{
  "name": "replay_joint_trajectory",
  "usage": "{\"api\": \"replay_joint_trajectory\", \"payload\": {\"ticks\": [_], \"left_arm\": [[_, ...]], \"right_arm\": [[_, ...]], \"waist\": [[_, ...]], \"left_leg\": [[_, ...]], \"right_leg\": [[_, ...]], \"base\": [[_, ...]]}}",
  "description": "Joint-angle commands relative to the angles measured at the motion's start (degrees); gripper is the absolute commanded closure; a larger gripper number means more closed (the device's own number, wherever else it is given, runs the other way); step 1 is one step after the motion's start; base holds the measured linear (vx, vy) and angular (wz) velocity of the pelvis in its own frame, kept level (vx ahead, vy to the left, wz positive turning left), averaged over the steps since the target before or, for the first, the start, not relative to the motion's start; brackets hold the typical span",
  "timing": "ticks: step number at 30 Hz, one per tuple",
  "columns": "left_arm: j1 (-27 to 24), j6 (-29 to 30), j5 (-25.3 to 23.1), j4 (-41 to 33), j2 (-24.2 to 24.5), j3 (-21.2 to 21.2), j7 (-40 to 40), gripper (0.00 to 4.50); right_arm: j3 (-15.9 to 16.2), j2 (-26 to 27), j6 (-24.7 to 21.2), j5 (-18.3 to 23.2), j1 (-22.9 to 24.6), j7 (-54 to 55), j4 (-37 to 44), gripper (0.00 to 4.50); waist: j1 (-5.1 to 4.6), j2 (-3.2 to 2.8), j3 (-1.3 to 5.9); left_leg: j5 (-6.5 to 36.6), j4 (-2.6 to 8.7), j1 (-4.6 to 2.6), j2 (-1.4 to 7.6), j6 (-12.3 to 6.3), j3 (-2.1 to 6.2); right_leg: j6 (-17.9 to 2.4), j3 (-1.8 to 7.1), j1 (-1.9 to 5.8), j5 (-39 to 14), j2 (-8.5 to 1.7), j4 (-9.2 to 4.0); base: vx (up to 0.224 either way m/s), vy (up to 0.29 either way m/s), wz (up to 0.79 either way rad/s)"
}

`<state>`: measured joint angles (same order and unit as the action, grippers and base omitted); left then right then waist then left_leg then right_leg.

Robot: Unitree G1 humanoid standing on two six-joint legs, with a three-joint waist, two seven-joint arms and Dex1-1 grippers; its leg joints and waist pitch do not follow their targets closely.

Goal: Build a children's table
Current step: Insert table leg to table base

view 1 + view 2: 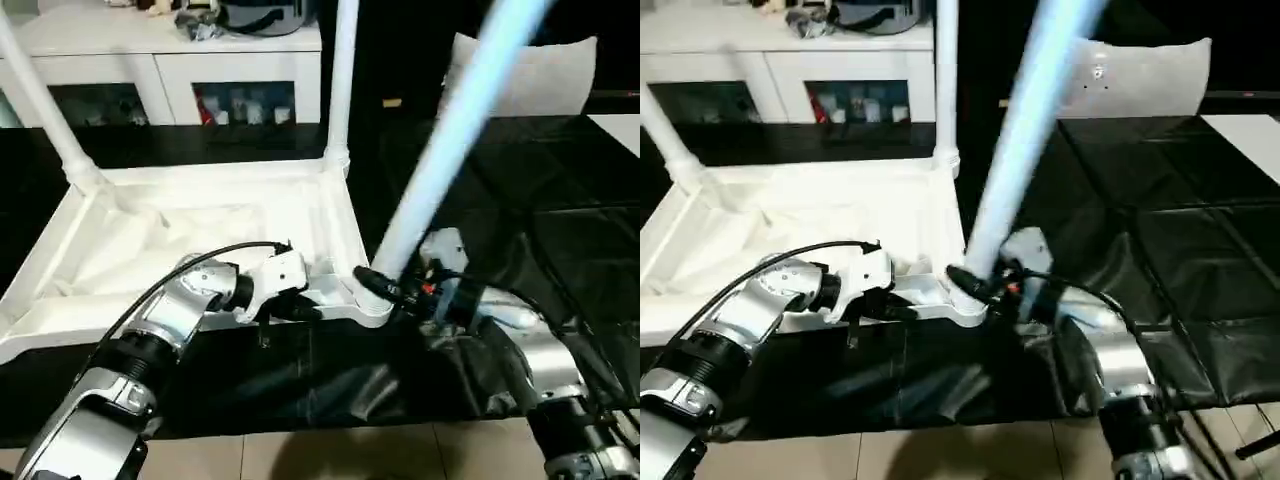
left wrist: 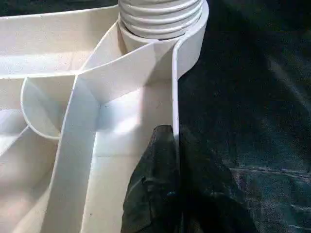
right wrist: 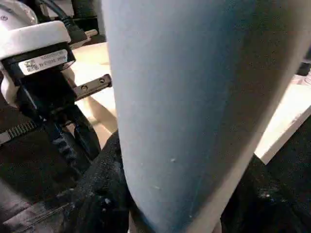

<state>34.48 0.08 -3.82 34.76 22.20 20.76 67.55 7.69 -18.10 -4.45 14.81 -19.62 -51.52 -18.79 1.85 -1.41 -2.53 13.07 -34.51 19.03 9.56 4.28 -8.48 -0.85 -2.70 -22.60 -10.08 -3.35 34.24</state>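
right tool (image 1: 388, 288) sits at lower centre of the head view, its black fingers clamped around the base of a tilted white leg (image 1: 455, 125) that leans up toward the upper right of the frame. that leg's foot meets the near right corner socket (image 1: 368, 302) of the upturned tabletop (image 1: 200, 240), which lies ribs-up across the left and middle of the frame. just left of the socket, the left tool (image 1: 300, 308) is closed on the tabletop's near rim (image 2: 175, 97); its wrist view shows one black finger (image 2: 155, 184) inside the wall, the other outside, with the ribbed socket collar beyond. two more legs already stand in the far corners: one upright (image 1: 343, 75) at upper centre, one slanting (image 1: 40, 100) at upper left. everything rests on a black-covered surface (image 1: 560, 230). a white cabinet (image 1: 160, 60) with glass doors runs along the top left of the frame.
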Motion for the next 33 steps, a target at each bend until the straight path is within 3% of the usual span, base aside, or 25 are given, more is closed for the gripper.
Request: {"api": "replay_joint_trajectory", "payload": {"ticks": [1, 4, 9, 10, 13, 15, 17, 21, 22, 23, 24, 26, 27, 29, 30, 31, 32, 33], "left_arm": [[1.45, -1.62, -0.56, 0.32, 0.68, 0.84, 1.22, 4.50], [3.21, -2.36, -0.57, 1.93, 0.94, 0.65, 2.04, 4.50], [6.18, -2.84, -0.52, 4.33, 0.79, -0.04, 2.97, 4.50], [7.20, -3.42, -0.67, 5.79, 0.71, -0.12, 2.99, 4.50], [10.63, -4.98, -1.34, 11.00, 0.58, -0.50, 2.09, 4.50], [11.29, -5.21, -1.42, 11.97, 1.05, -0.88, 1.86, 4.50], [11.05, -4.89, -1.22, 11.58, 1.34, -1.13, 1.96, 4.50], [7.30, -1.29, 0.45, 6.06, 2.79, -2.47, 2.78, 4.50], [6.15, -0.48, 0.92, 4.48, 3.08, -2.72, 2.85, 4.50], [4.01, 1.50, 1.64, 1.24, 3.58, -3.19, 2.64, 4.50], [2.45, 3.09, 2.08, -1.19, 3.89, -3.55, 2.28, 4.50], [-5.48, 10.53, 2.97, -13.75, 5.38, -5.04, -0.45, 4.50], [-6.35, 11.36, 3.03, -15.16, 5.53, -5.21, -0.77, 4.50], [-9.09, 14.99, 3.21, -19.98, 5.61, -6.08, -2.41, 4.50], [-9.09, 14.99, 3.21, -19.98, 5.61, -6.08, -2.41, 4.50], [-13.84, 23.09, 3.45, -30.15, 4.43, -7.98, -6.20, 4.50], [-15.33, 26.29, 3.39, -34.28, 3.36, -8.55, -7.91, 4.50], [-16.03, 28.81, 2.78, -37.35, 2.15, -8.61, -9.35, 4.50]], "right_arm": [[3.24, -1.88, -4.23, -6.04, 1.70, 0.02, -6.96, 2.61], [4.87, -1.96, -4.47, -6.73, 0.87, -1.61, -9.00, 2.61], [5.38, -1.82, -7.36, -4.67, 0.74, -3.60, -8.65, 2.61], [6.03, -2.05, -7.99, -4.82, 0.81, -4.13, -8.02, 2.61], [7.56, -1.41, -10.08, -5.36, 0.18, -4.14, -6.57, 2.61], [8.14, -0.47, -11.81, -5.82, 0.08, -2.60, -4.91, 2.61], [8.15, 0.02, -12.46, -6.14, 0.00, -1.36, -4.47, 2.61], [7.54, 2.46, -14.48, -7.75, -0.08, 5.44, -3.05, 2.61], [7.25, 3.00, -14.88, -8.15, -0.11, 7.10, -2.82, 2.61], [6.74, 3.86, -15.77, -8.15, -0.05, 8.95, -2.32, 2.61], [6.43, 4.39, -16.21, -8.11, -0.01, 10.00, -2.02, 2.61], [5.07, 6.62, -17.98, -8.50, -0.20, 14.90, -1.22, 2.61], [5.00, 6.81, -18.01, -8.57, -0.25, 15.25, -1.19, 2.61], [4.79, 7.44, -18.13, -8.86, -0.32, 16.56, -1.03, 2.61], [4.79, 7.44, -18.13, -8.86, -0.32, 16.56, -1.03, 2.61], [3.99, 8.81, -19.06, -8.97, -0.25, 19.15, -0.60, 2.61], [3.41, 9.41, -19.38, -8.79, -0.27, 20.20, -0.66, 2.61], [2.88, 9.89, -19.60, -8.38, -0.26, 21.02, -0.71, 2.61]], "waist": [[0.10, -0.40, 2.57], [-0.15, -0.56, 2.64], [-0.19, -0.55, 1.82], [-0.20, -0.58, 1.45], [-0.13, -0.46, 1.28], [-0.11, 0.03, 0.78], [-0.02, -0.08, 0.69], [-0.36, 0.35, 0.31], [-0.50, 0.19, 0.23], [-0.88, 0.80, 0.11], [-0.89, 0.60, 0.12], [-1.91, 0.53, -0.13], [-2.55, 0.40, -0.23], [-2.73, -0.16, -0.07], [-3.03, 0.16, 0.06], [-2.98, -0.43, 0.24], [-3.49, 0.33, 0.20], [-3.70, 0.42, 0.24]], "left_leg": [[14.50, 5.08, 0.85, 2.84, -1.86, 0.82], [14.70, 5.02, 0.70, 2.77, -1.96, 0.68], [15.79, 5.30, 0.75, 2.78, -2.13, 0.65], [16.16, 5.38, 0.77, 2.74, -2.22, 0.61], [17.12, 5.48, 0.43, 2.61, -2.42, 0.64], [17.52, 5.71, 0.56, 2.69, -2.45, 0.79], [17.59, 5.85, 0.48, 2.83, -2.26, 0.91], [16.78, 6.42, 1.24, 2.99, -1.47, 1.32], [17.16, 6.47, 1.14, 3.14, -1.22, 1.38], [17.86, 6.41, 0.96, 3.03, -1.50, 1.21], [17.85, 6.52, 0.98, 3.30, -1.12, 1.43], [18.32, 6.92, 1.68, 3.38, -0.87, 1.62], [18.92, 6.99, 1.82, 3.41, -0.68, 1.76], [19.73, 6.81, 1.27, 3.15, -1.03, 1.61], [18.94, 6.91, 1.61, 3.30, -0.81, 1.60], [17.90, 7.00, 1.54, 3.37, -0.78, 1.52], [15.45, 7.02, 2.07, 3.47, -0.91, 1.40], [14.82, 6.84, 1.55, 3.51, -1.42, 1.00]], "right_leg": [[-10.81, 2.52, 2.80, -23.73, -4.62, -5.15], [-11.90, 2.53, 2.71, -21.62, -4.51, -5.09], [-11.78, 2.68, 2.54, -22.49, -4.49, -5.36], [-11.57, 2.68, 2.32, -23.18, -4.43, -5.54], [-10.11, 2.63, 2.15, -26.97, -4.36, -5.94], [-8.82, 2.72, 1.90, -29.97, -4.51, -6.28], [-8.13, 2.80, 1.76, -31.66, -4.70, -6.37], [-7.39, 2.76, 1.92, -32.46, -4.93, -6.19], [-7.50, 2.90, 1.75, -32.57, -5.10, -6.13], [-7.23, 2.89, 1.39, -33.74, -4.94, -6.49], [-7.74, 3.06, 1.49, -33.26, -5.25, -6.02], [-7.86, 2.94, 1.48, -33.53, -5.11, -5.95], [-7.97, 2.91, 1.44, -33.26, -5.09, -5.89], [-7.57, 2.91, 1.14, -33.66, -4.87, -6.25], [-8.13, 2.95, 1.52, -31.62, -4.91, -5.94], [-9.09, 2.91, 1.64, -28.64, -4.85, -5.77], [-10.82, 2.87, 2.03, -23.95, -4.79, -5.51], [-12.21, 3.11, 1.72, -22.05, -4.66, -5.55]], "base": [[0.000, 0.000, 0.00], [0.000, 0.000, 0.00], [0.000, 0.000, 0.00], [0.000, 0.000, 0.00], [0.000, 0.000, 0.00], [0.000, 0.000, 0.00], [0.000, 0.000, 0.00], [0.000, 0.000, 0.00], [0.000, 0.000, 0.00], [0.000, 0.000, 0.00], [0.000, 0.000, 0.00], [0.000, 0.000, 0.00], [0.000, 0.000, 0.00], [0.000, 0.000, 0.00], [0.000, 0.000, 0.00], [0.000, 0.000, 0.00], [0.000, 0.000, 0.00], [0.000, 0.000, 0.00]]}}
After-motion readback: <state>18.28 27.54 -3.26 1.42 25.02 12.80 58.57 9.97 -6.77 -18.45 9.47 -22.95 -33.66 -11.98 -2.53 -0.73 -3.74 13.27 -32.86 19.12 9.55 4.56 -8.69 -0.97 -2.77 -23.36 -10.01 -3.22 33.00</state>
